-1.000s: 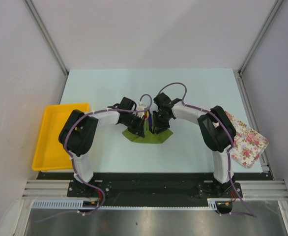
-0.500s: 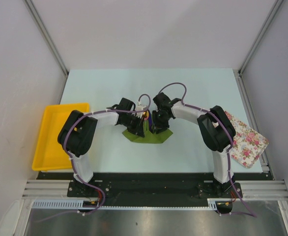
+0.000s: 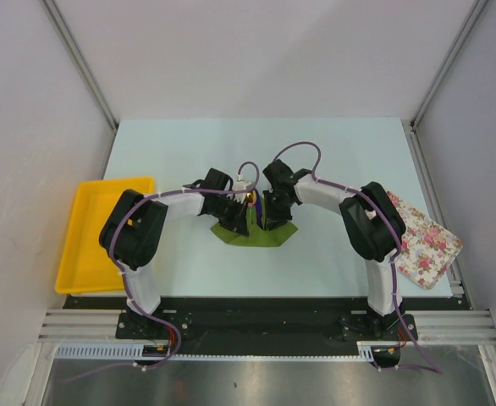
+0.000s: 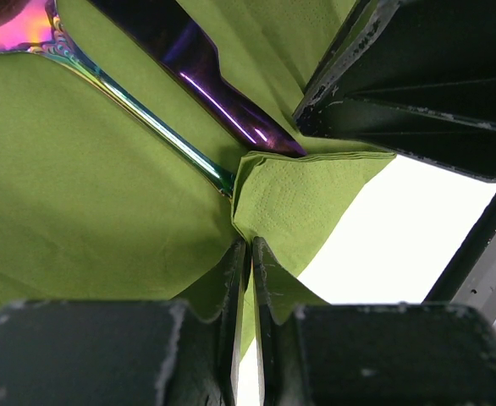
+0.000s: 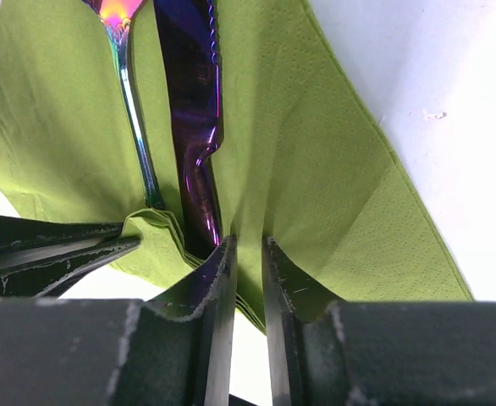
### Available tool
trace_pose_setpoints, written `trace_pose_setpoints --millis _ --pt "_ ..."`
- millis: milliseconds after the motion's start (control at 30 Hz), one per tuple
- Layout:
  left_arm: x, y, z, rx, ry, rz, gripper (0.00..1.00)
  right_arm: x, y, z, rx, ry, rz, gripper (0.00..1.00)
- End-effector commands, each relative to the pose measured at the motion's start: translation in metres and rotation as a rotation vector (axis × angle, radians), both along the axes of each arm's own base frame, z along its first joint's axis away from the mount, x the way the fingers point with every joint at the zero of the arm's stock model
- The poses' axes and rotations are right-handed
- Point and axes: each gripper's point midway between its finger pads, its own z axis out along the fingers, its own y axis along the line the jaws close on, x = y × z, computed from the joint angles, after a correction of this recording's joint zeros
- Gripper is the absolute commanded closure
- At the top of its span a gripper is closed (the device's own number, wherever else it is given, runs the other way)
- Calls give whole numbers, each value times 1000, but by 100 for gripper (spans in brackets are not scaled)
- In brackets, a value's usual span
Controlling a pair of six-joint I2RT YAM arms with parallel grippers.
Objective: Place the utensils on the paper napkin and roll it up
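Left wrist: left tool (image 4: pixel 250 254) pinches paper napkin (image 4: pixel 87 186)

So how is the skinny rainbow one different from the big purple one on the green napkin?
The skinny rainbow utensil has a thin, rod-like handle; the purple knife is broad and flat. The skinny one shimmers green to pink; the knife is dark purple with a toothed edge. Both lie side by side on the green napkin.

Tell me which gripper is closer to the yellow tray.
Left. The left gripper pinches the paper napkin on the side facing the yellow tray; the right gripper works the napkin's opposite side, farther from the tray.
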Motion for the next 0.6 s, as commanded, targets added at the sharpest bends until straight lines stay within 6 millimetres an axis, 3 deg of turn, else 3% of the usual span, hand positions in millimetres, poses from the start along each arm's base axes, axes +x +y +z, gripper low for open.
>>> trace_pose_setpoints --millis 0,567 --pt "-5 6 0 3 9 10 87 -5 -14 -37 -110 18 -4 78" --pt "-16 12 -6 -13 42 23 87 -12 -7 -51 -149 14 -7 71"
